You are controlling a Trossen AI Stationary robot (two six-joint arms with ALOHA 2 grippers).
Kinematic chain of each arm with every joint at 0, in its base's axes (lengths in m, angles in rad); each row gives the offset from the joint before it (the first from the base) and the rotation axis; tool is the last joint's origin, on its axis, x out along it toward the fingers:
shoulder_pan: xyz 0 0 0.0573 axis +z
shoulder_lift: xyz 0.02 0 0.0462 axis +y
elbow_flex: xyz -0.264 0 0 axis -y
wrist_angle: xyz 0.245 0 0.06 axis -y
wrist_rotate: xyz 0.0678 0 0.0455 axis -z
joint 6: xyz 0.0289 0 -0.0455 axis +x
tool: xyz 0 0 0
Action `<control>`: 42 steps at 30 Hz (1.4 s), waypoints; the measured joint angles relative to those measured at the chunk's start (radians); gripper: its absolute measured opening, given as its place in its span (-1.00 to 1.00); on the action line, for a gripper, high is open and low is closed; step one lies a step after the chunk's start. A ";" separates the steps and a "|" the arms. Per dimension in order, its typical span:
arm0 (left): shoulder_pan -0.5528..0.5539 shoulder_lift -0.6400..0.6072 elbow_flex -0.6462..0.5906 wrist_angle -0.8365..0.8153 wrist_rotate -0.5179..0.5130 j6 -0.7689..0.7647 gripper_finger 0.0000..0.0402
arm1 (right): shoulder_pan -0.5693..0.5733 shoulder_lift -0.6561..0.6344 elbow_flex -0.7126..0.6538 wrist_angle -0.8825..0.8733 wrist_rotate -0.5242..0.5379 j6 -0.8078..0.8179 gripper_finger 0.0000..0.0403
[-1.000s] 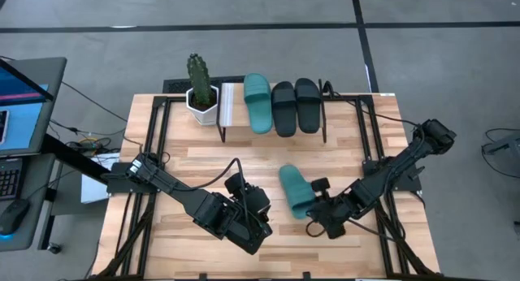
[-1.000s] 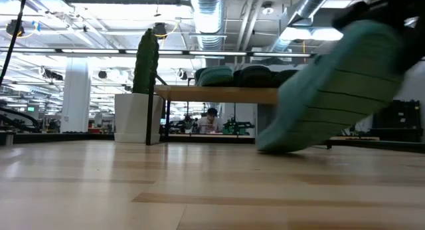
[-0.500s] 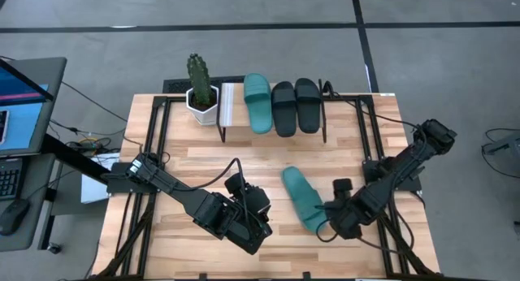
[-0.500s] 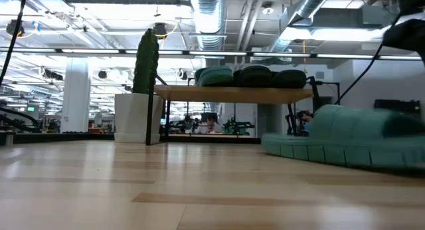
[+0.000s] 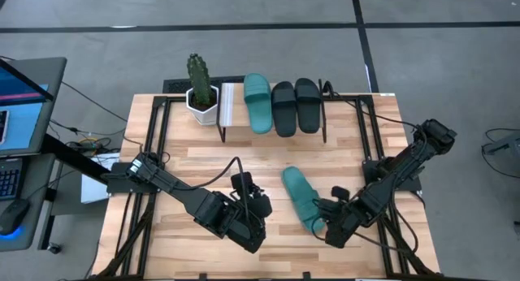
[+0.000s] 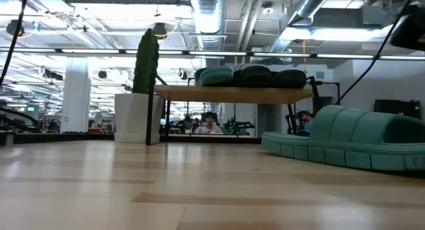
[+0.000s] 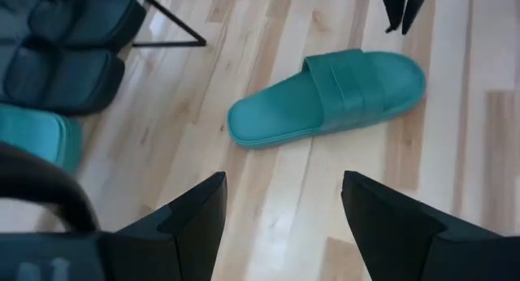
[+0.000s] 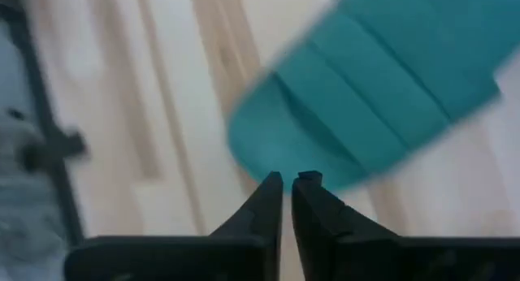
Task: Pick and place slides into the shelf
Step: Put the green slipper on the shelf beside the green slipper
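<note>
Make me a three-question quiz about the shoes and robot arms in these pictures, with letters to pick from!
1. Where is the loose teal slide?
A. flat on the table
B. on the shelf
C. in a gripper

2. How many slides sit on the shelf?
A. one
B. three
C. four

3. How is the right gripper?
A. wide open
B. shut on a slide
C. shut, holding nothing

Answers: 1 A, it lies flat on the wood between both arms. 2 B, one teal and two black. 3 C, its fingertips meet just short of the slide's edge.
</note>
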 joint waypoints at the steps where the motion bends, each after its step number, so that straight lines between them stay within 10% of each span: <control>1: 0.002 0.000 0.000 0.000 0.000 0.027 0.15 | -0.011 0.000 0.000 0.032 0.003 0.000 -0.92; 13: 0.031 0.000 0.000 -0.285 0.057 0.082 0.15 | -0.165 0.000 0.000 0.512 0.012 -0.013 -1.00; 42: 0.056 0.000 0.000 -0.127 0.218 0.074 0.15 | -0.111 0.228 0.054 0.433 -0.352 0.331 -1.00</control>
